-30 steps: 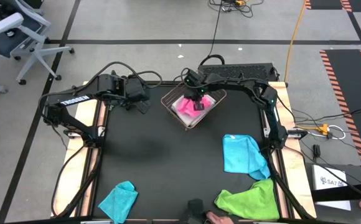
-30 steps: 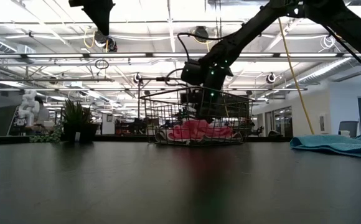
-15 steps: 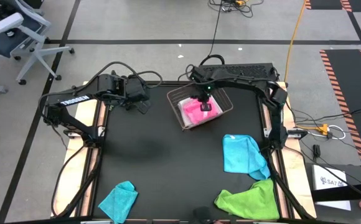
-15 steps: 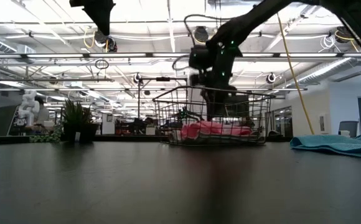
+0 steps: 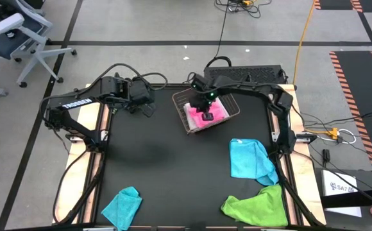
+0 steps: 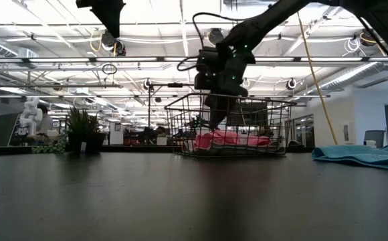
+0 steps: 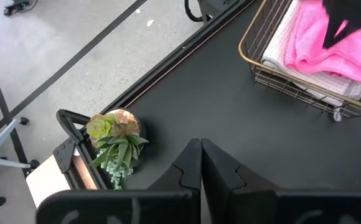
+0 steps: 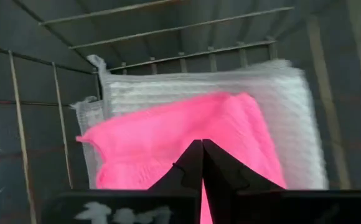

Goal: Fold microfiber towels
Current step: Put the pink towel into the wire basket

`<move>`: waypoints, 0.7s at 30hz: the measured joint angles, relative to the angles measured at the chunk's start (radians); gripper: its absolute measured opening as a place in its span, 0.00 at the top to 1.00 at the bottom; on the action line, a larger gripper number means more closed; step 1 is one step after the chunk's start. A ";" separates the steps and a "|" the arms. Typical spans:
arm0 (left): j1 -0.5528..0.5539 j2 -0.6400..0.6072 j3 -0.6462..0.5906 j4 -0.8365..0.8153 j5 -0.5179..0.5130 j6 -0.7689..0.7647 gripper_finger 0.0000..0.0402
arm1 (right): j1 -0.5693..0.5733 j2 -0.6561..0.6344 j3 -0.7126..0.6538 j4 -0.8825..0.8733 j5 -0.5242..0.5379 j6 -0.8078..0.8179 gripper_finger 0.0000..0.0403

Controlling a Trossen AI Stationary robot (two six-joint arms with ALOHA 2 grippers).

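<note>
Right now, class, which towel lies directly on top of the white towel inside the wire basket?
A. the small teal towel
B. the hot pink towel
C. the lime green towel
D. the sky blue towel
B: the hot pink towel rests on the white towel within the wire basket, as the right wrist view shows.

A hot pink towel point(image 5: 203, 113) lies rumpled on a folded white towel point(image 8: 230, 93) inside the wire basket point(image 5: 187, 123). On the counter point(image 5: 160, 167), a sky blue towel point(image 5: 249, 158), lime green towel point(image 5: 258, 206) and teal towel point(image 5: 122, 206) lie crumpled.
</note>
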 joint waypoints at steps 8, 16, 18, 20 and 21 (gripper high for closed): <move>0.000 0.000 0.000 0.000 0.000 0.001 0.96 | 0.043 0.074 0.000 0.062 0.003 -0.031 1.00; 0.000 0.000 0.000 -0.001 0.000 0.011 0.98 | 0.045 0.071 0.000 0.138 0.097 -0.041 1.00; 0.000 0.000 0.000 -0.001 0.000 0.011 0.96 | 0.042 0.068 0.000 0.155 0.148 -0.062 1.00; 0.000 0.000 0.000 -0.001 0.000 0.016 0.96 | 0.038 0.068 0.000 0.155 0.193 -0.083 1.00; 0.000 0.000 0.000 -0.001 0.000 0.020 0.96 | 0.038 0.068 0.000 0.157 0.212 -0.095 1.00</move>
